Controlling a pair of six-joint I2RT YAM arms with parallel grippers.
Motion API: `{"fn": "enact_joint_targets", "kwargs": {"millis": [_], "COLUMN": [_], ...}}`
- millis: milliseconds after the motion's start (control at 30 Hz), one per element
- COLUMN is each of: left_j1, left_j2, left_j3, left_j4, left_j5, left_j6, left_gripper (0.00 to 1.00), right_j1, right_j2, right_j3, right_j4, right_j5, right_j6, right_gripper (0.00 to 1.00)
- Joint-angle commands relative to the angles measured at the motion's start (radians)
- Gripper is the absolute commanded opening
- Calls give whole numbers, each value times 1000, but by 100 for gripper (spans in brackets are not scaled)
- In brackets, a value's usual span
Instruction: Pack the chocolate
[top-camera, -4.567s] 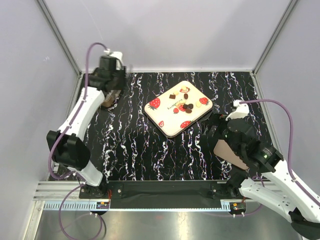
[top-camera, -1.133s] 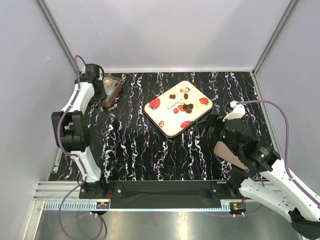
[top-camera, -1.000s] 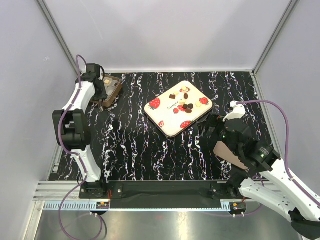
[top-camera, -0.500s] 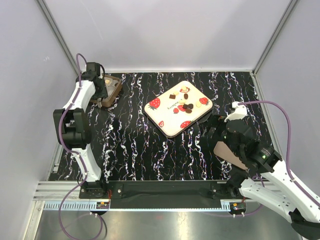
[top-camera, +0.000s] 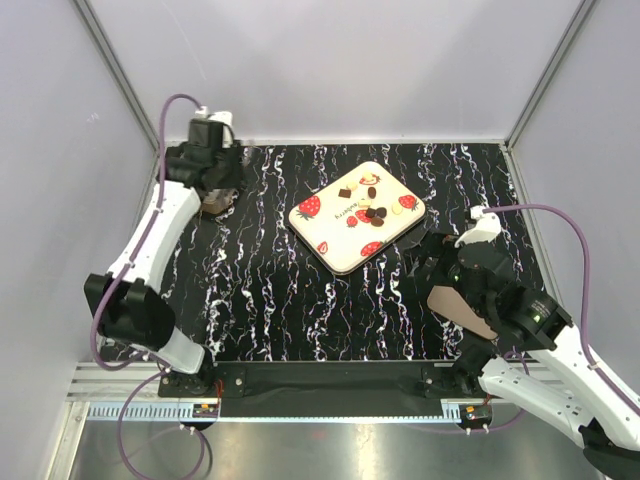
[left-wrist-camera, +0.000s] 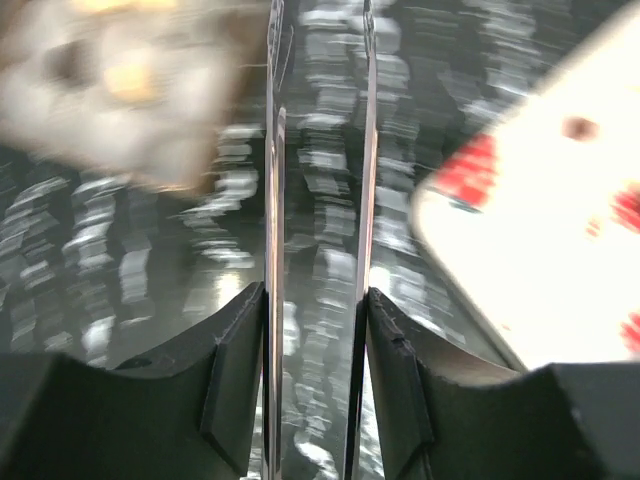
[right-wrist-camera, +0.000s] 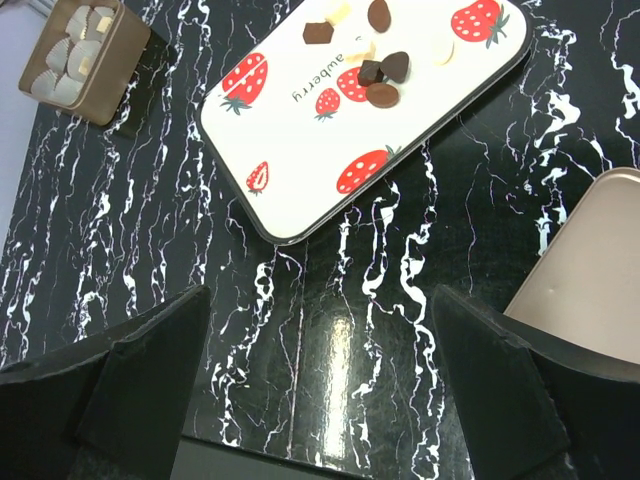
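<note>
Several small chocolates (top-camera: 372, 203), dark brown, tan and cream, lie on the far part of a white strawberry-print tray (top-camera: 340, 240); they also show in the right wrist view (right-wrist-camera: 380, 68) on that tray (right-wrist-camera: 300, 160). The brown box (right-wrist-camera: 75, 58) with white paper cups stands at the far left. My left gripper (top-camera: 215, 172) hovers over that box, mostly hiding it; its thin blades (left-wrist-camera: 272, 200) stand a narrow gap apart with nothing between them. My right gripper (top-camera: 437, 262) is wide open and empty, near the tray's right corner.
A tan lid (top-camera: 462, 308) lies under my right arm; it also shows in the right wrist view (right-wrist-camera: 590, 270). The left wrist view is blurred; it shows the box (left-wrist-camera: 120, 90) and a tray corner (left-wrist-camera: 560, 230). Grey walls enclose the black marbled table (top-camera: 270, 290).
My left arm has gone down to the box and risen back over it, and now covers most of it. My right gripper has shifted slightly. The tray and chocolates have not moved.
</note>
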Motion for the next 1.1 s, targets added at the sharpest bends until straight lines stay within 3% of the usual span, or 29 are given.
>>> {"fn": "enact_joint_targets", "kwargs": {"millis": [0,300,500,700,1067], "left_j1": [-153,-448,-586,-649,-660], "left_j2": [-66,18,133,227,360], "left_j3": [-74,-80,-63,-53,-4], "left_j4": [76,178,195,220,238], "left_j5": [84,94,50,4,-34], "left_j6": [-2,-81,-123,-126,-112], "left_gripper": [46,46,46,48,51], "right_j1": [2,4,2,1,2], "right_j2": [-9,-22,-35,-45,-50], "right_j3": [45,44,39,40,16], "right_j4": [-15,-27,-35,-43,-24], "right_j5": [37,40,42,51,58], "right_j6": [18,31,31,21,18], "right_gripper": [100,100,100,100,100]}}
